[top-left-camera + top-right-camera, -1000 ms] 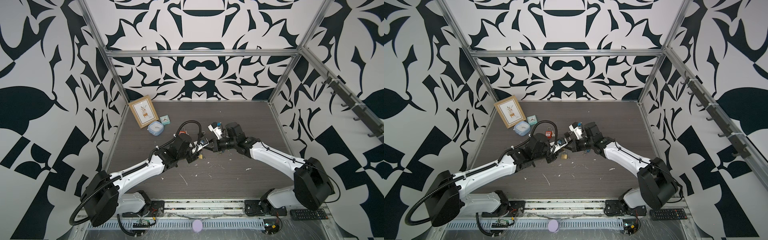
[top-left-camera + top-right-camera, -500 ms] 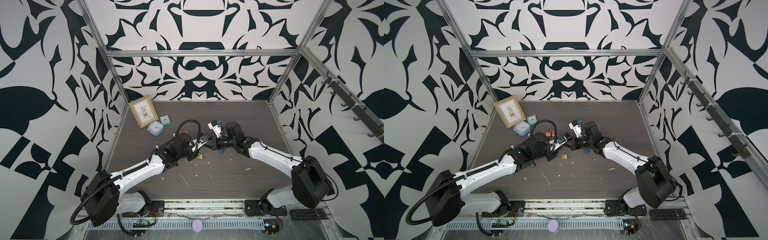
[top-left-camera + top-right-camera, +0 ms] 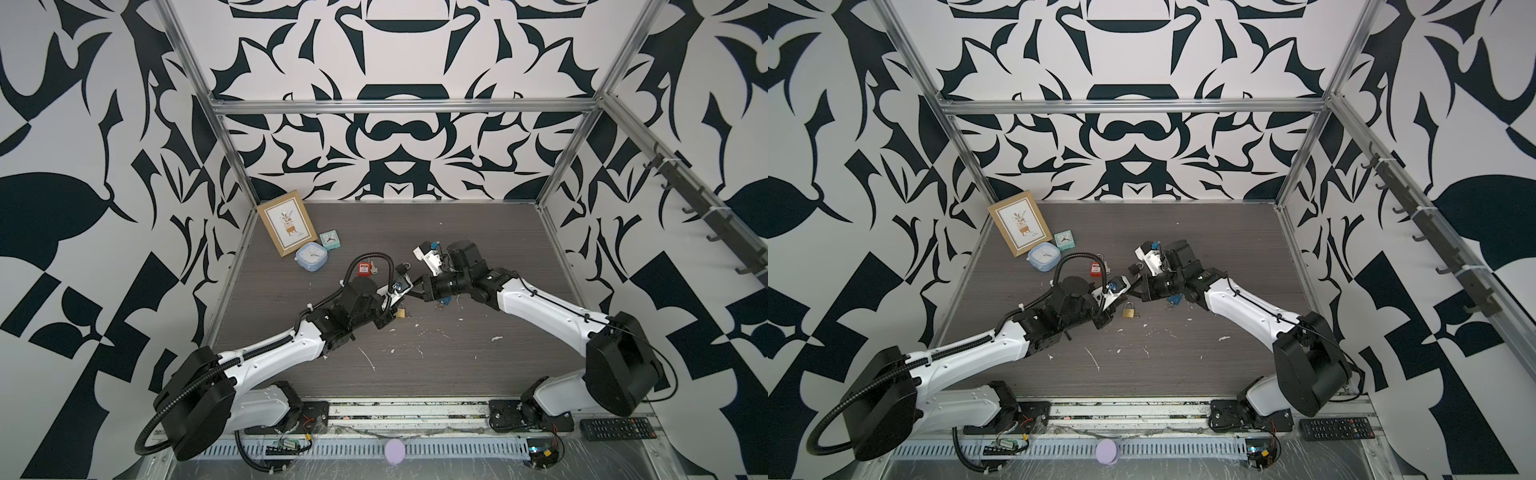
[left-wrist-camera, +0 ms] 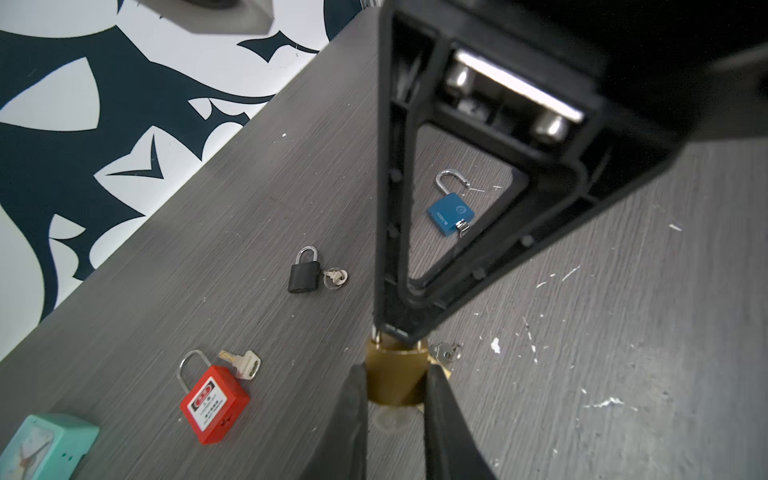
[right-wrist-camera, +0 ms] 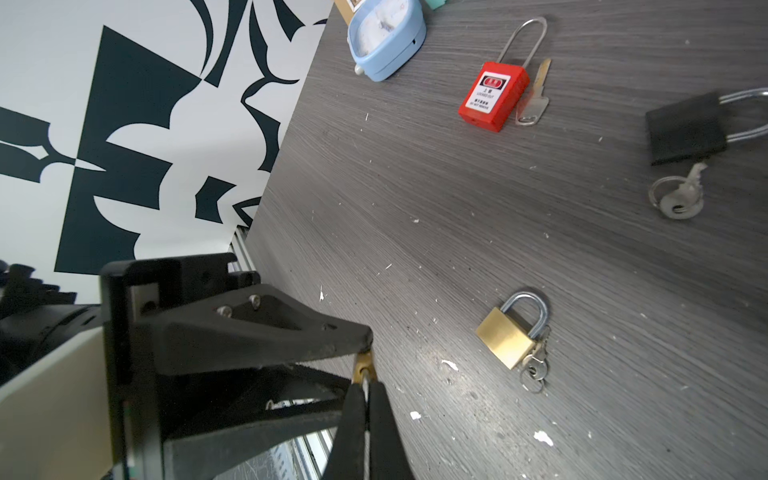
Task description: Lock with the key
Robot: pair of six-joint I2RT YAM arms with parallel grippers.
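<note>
My left gripper [image 4: 395,372] is shut on the body of a small brass padlock [image 4: 395,380], held well above the table. My right gripper [image 5: 365,384] is shut on a thin silver key [image 5: 365,380] whose tip sits in that padlock's brass end [image 5: 362,365]. In the left wrist view the right gripper's black fingers [image 4: 478,266] come down onto the lock's top. In both top views the two grippers meet tip to tip mid-table, left gripper [image 3: 409,289] and right gripper [image 3: 1138,291], and the held lock is hidden between them.
A second brass padlock [image 5: 509,332] with keys lies on the table below the grippers. Nearby lie a red padlock [image 4: 214,401], a black padlock [image 4: 304,276] and a blue padlock [image 4: 451,214] with its shackle open. Two small clocks [image 3: 311,256] and a picture frame [image 3: 286,222] stand at the back left.
The right gripper has edged slightly left, toward the left gripper. The left arm has shifted and turned slightly with the padlock.
</note>
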